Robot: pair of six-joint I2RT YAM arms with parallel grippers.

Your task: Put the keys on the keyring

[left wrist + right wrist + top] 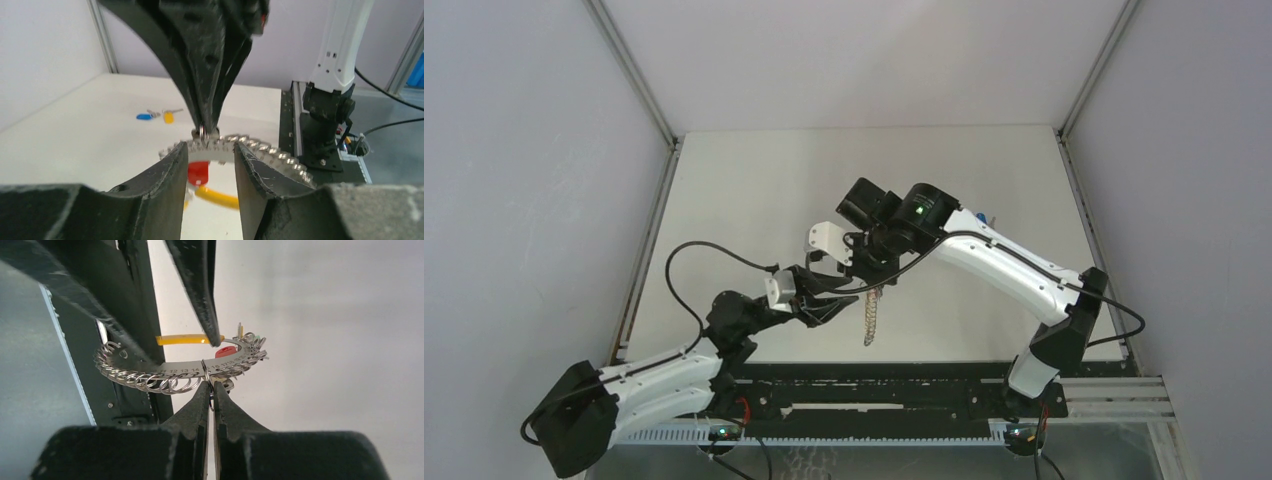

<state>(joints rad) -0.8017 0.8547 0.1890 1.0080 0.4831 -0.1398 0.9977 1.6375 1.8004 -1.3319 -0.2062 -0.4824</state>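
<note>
Left wrist, right claw [205, 127] pinching keyring [262, 149], keys [156, 116] on table [75, 145] beyond

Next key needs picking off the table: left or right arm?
Right, probably, once the left takes over the keyring. The right pincer is shut on the keyring, holding it up. The left pincer stands open and grips nothing, with the blue and yellow keys lying on the table ahead of it.

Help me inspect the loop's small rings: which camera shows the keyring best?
Right wrist: the grey metal numbered keyring with many small split rings fills mid-frame, sharp, pinched by the right fingers. Left wrist shows it partly behind the left fingers; top external only a thin dangling strip.
</note>
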